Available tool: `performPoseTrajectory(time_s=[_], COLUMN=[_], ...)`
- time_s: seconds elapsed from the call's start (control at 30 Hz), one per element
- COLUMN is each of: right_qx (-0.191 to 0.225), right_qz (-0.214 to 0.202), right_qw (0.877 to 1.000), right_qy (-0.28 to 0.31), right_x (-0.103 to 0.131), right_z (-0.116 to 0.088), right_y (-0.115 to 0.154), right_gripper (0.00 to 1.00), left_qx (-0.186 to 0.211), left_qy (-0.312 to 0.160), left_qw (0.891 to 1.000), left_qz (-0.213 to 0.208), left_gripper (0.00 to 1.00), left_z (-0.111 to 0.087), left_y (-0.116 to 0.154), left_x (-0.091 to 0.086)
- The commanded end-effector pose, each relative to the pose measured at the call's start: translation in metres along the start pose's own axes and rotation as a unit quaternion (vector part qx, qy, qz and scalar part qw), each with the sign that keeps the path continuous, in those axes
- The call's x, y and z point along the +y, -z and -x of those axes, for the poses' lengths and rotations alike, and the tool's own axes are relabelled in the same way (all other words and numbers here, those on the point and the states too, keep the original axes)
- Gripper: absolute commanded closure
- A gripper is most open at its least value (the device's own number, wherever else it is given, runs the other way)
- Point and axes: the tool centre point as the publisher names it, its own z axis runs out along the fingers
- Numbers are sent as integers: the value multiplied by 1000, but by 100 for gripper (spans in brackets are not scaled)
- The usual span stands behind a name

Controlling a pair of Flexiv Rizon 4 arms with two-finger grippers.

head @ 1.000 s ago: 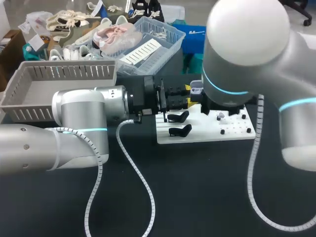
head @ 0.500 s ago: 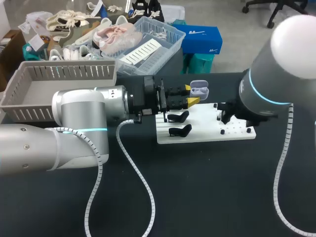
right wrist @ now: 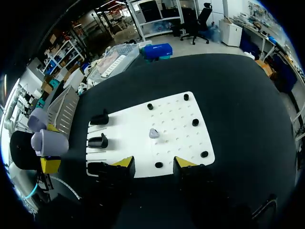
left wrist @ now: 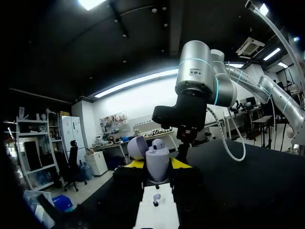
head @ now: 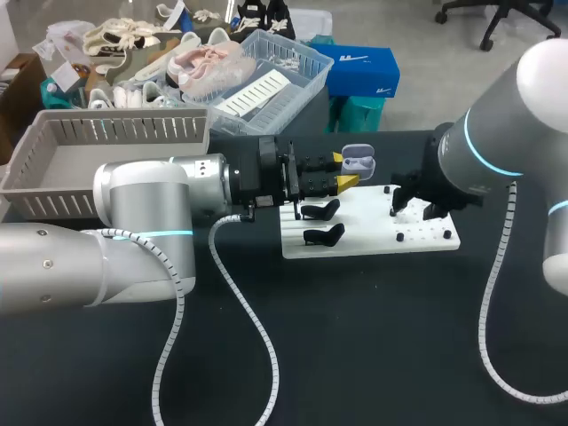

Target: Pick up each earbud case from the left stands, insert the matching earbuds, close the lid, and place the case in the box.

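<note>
Over the white board (head: 373,232) on the counter, the right gripper (right wrist: 153,163) hangs with its fingers apart, and a single earbud (right wrist: 153,133) lies on the board just ahead of them. Beside the board's stand end, the left gripper (head: 343,169) is clamped on the lavender earbud case (head: 358,163), lid open. Judgement: descend centred on the earbud, straddle it squarely, close gently, and present the case steady.

Lilac earbud case (head: 357,163), lid open, in left jaws; earbud (right wrist: 153,133) on pegboard (right wrist: 178,121).
</note>
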Motion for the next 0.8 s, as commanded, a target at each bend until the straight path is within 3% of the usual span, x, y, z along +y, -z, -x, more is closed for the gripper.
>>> performPoseTrajectory(time_s=[0.03, 0.8], right_qx=[4, 29], right_qz=[2, 17], right_qw=[1000, 999], right_qy=[0, -31], right_x=[3, -4], right_z=[9, 20], right_y=[-22, -51], right_gripper=[51, 53], left_qx=[0, 0], left_qy=[-1, -1], left_qw=[1000, 1000], left_qz=[2, 2], left_gripper=[100, 100], left_z=[0, 0], left_y=[0, 0], left_x=[0, 0])
